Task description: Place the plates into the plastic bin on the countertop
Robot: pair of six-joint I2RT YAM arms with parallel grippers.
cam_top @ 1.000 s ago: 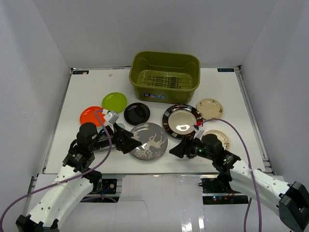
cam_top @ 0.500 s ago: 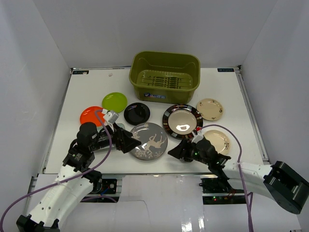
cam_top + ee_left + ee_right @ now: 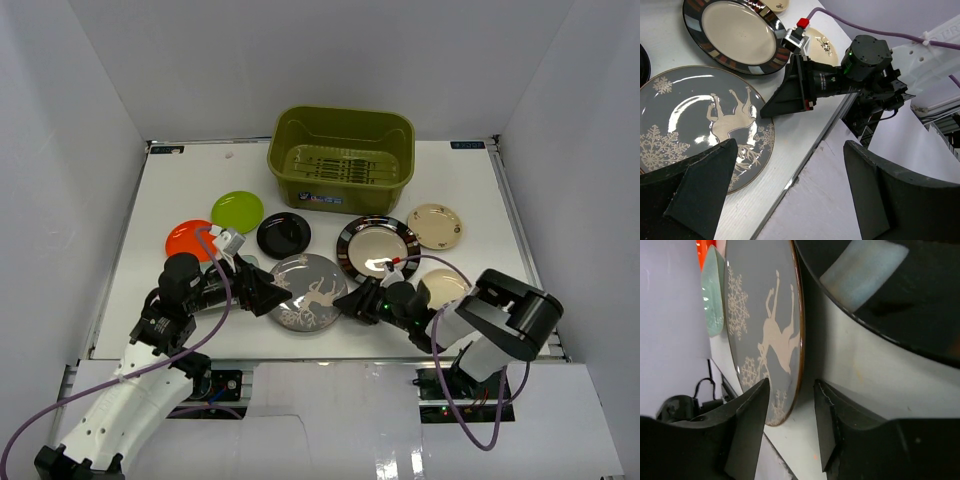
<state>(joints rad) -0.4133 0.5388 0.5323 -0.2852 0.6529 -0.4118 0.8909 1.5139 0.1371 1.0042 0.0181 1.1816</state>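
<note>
Your right gripper has swung over to the round grey deer-print plate and is narrowing around its rim. Your left gripper is spread wide. It looks like the first pick-up.

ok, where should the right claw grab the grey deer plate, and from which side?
Probably by the rim at its near-right edge, coming in low from the right. The deer plate lies flat on the countertop, so only its thin lip offers a bite. The right claw faces that edge, jaws apart.

White countertop, olive plastic bin at the back, eight plates lying flat in front
</note>
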